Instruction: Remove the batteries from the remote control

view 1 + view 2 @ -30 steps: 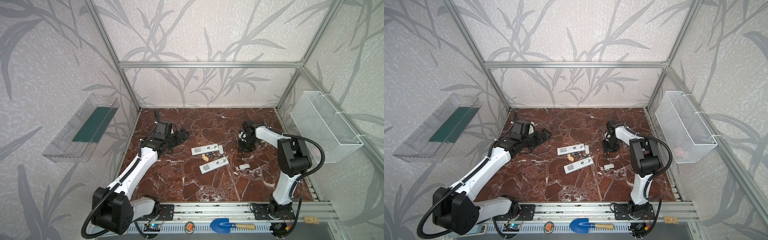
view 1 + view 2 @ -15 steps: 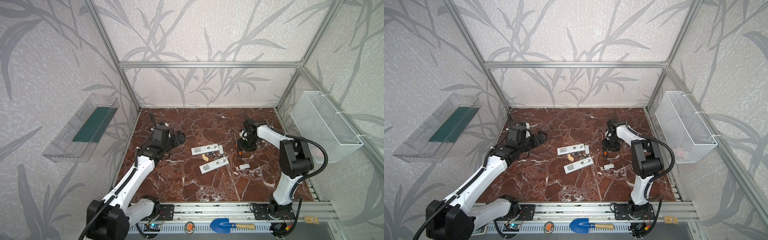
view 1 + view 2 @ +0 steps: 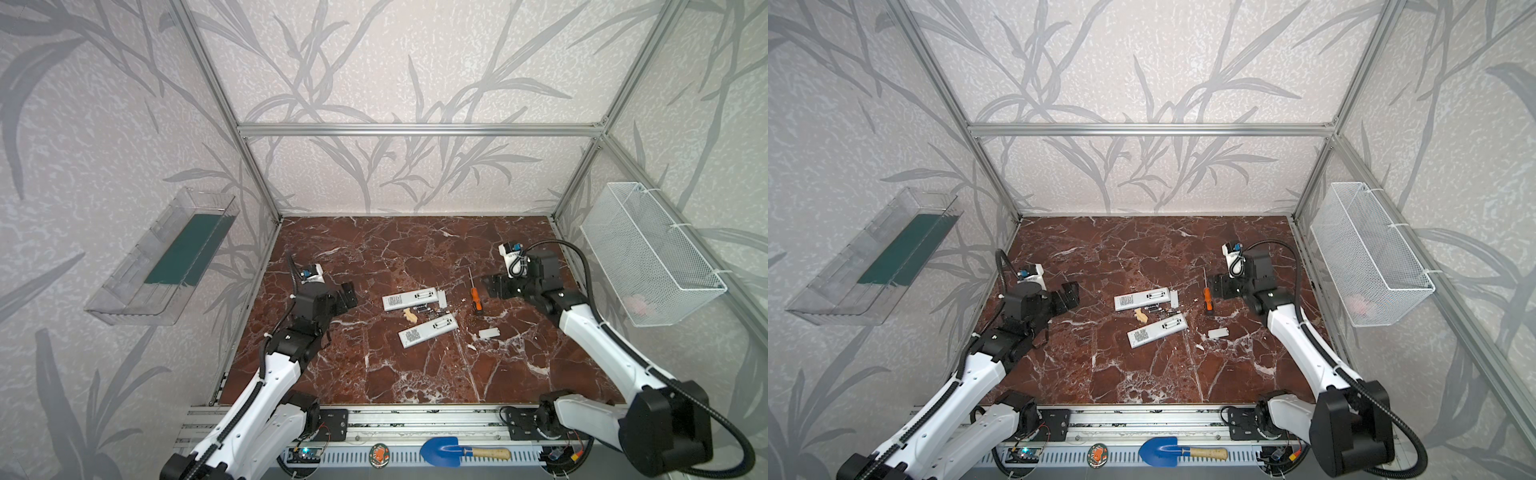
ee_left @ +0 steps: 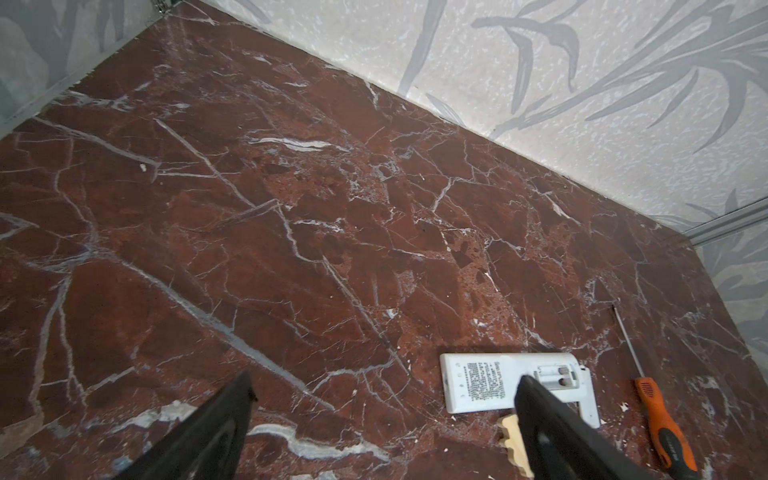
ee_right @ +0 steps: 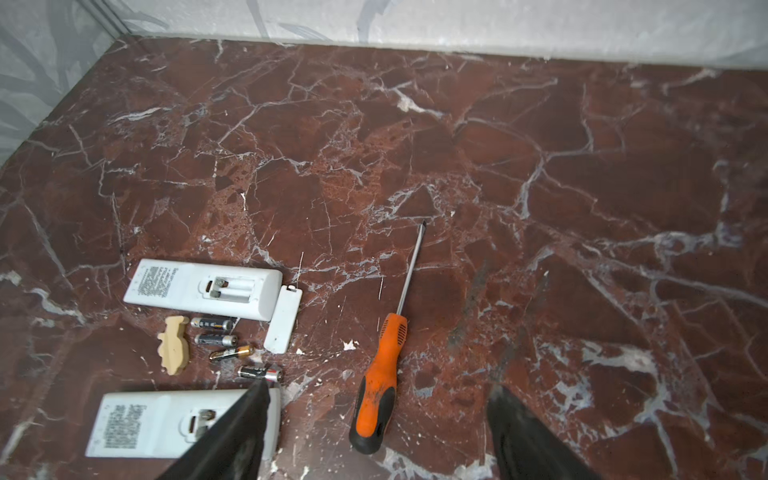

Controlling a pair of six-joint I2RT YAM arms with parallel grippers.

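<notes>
Right wrist: batteries (image 5: 215, 339) between remotes (image 5: 174, 286), cover (image 5: 283, 319) alongside

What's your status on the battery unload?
Left gripper open, empty. Right gripper open, empty. Four batteries loose on table between remotes. Screwdriver flat near right gripper, nothing blocking.

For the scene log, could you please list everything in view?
remotes: 2, white, mid-table
batteries: 4, mostly dark, loose between remotes
covers: 2, white, one beside far remote, one apart further right
screwdriver: 1, orange-black handle, right of remotes
wooden piece: 1, beige, beside batteries
table: 1, red-brown marble
basket: 1, white wire, right wall
tray: 1, clear, left wall
shovel: 1, blue, front rail
left gripper: 1, black, jaws open, left of remotes
right gripper: 1, black, jaws open, near screwdriver
</notes>
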